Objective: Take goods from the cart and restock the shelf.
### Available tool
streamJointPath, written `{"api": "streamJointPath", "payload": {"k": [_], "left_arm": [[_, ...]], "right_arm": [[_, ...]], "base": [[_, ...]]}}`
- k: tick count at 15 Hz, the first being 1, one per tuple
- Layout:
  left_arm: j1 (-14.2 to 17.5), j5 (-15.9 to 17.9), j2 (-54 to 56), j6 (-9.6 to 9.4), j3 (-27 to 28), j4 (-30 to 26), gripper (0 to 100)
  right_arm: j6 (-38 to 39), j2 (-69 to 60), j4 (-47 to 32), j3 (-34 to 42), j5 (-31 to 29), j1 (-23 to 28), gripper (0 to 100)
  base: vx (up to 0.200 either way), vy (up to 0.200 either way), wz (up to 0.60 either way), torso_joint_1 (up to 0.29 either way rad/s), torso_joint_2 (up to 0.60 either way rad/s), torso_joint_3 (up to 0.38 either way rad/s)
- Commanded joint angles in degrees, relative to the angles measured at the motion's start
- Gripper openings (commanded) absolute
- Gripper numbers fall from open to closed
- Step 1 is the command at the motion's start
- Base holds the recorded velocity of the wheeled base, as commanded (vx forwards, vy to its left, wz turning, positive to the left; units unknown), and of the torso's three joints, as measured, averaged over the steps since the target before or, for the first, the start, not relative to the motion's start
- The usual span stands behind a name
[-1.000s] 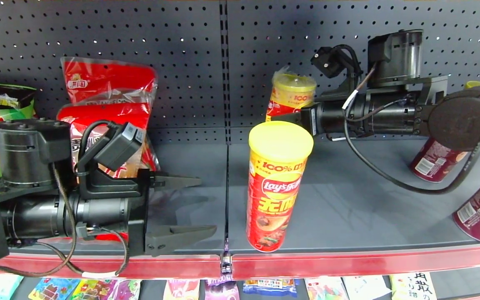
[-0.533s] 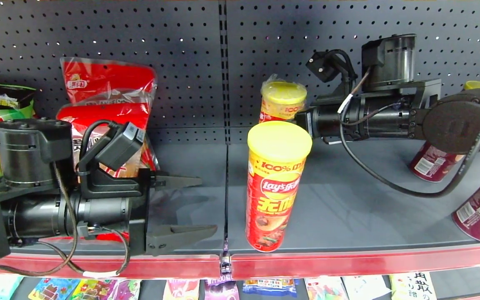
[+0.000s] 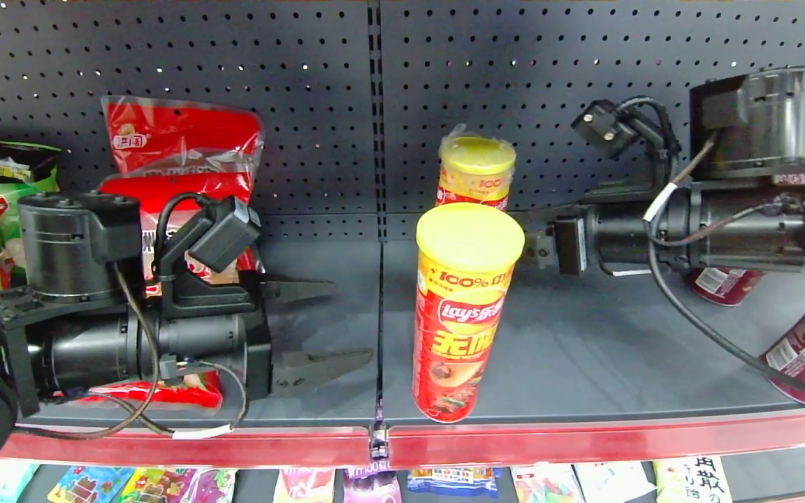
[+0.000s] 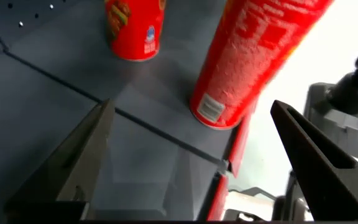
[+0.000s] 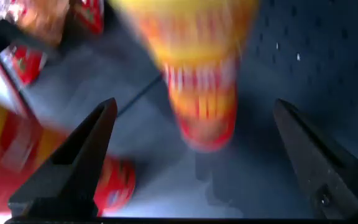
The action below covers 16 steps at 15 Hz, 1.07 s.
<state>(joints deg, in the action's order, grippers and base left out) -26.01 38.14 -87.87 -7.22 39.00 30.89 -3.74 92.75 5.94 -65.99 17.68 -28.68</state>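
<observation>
Chip can w/ yellow lid stands upright at back of shelf, right behind front can. Right gripper is spread, facing it; left gripper is spread too, holding nothing. Prob. a light, stiff tube w/ slick wrap, tippy: grip mid-body.

The far can is no longer held tilted. It is now stood upright on the shelf, a little further left than before and just behind the near can. The right gripper is drawn back to the right and is parted from the far can, with its jaws spread wide. The left gripper is shifted slightly to the right and further in over the shelf.
</observation>
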Motion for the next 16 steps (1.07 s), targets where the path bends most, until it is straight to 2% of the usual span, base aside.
{"api": "streamJointPath", "payload": {"k": [1, 3, 4, 8, 9, 12, 16], "left_arm": [[-1.76, -1.05, -2.31, 0.01, 1.7, 0.05, 100], [-2.2, -1.23, -3.71, 0.01, 3.01, 0.05, 100], [-2.29, -1.23, -5.65, -0.69, 3.72, 0.31, 100], [-3.25, -2.11, -5.73, -1.22, 2.93, -0.13, 100], [-3.25, -2.11, -5.73, -1.22, 2.93, -0.13, 100], [-5.63, -6.59, -8.19, -1.4, 2.84, -0.22, 100], [-6.68, -7.03, -9.69, -1.66, 2.84, -0.31, 100]], "right_arm": [[0.05, -8.63, 0.04, 6.93, -1.15, 0.12, 100], [0.05, -12.68, -0.05, 11.06, -1.59, 0.03, 100], [-0.04, -17.34, -0.14, 15.19, -1.68, -0.06, 100], [-0.04, -26.3, -0.58, 21.52, -2.21, -0.14, 100], [-0.04, -26.3, -0.58, 21.52, -2.21, -0.14, 100], [0.05, -29.11, -0.58, 21.34, -3.09, 0.03, 100], [0.4, -30.61, -0.49, 21.34, -3.7, 0.12, 100]], "base": [[0.0, 0.0, 0.0, 0.0, 0.0, 0.0], [0.0, 0.0, 0.0, 0.0, 0.0, 0.0], [0.0, 0.0, 0.0, 0.0, 0.0, 0.0], [0.0, 0.0, 0.0, 0.0, 0.0, 0.0], [0.0, 0.0, 0.0, 0.0, 0.0, 0.0], [0.0, 0.0, 0.0, 0.0, 0.0, 0.0], [0.0, 0.0, 0.0, 0.0, 0.0, 0.0]]}}
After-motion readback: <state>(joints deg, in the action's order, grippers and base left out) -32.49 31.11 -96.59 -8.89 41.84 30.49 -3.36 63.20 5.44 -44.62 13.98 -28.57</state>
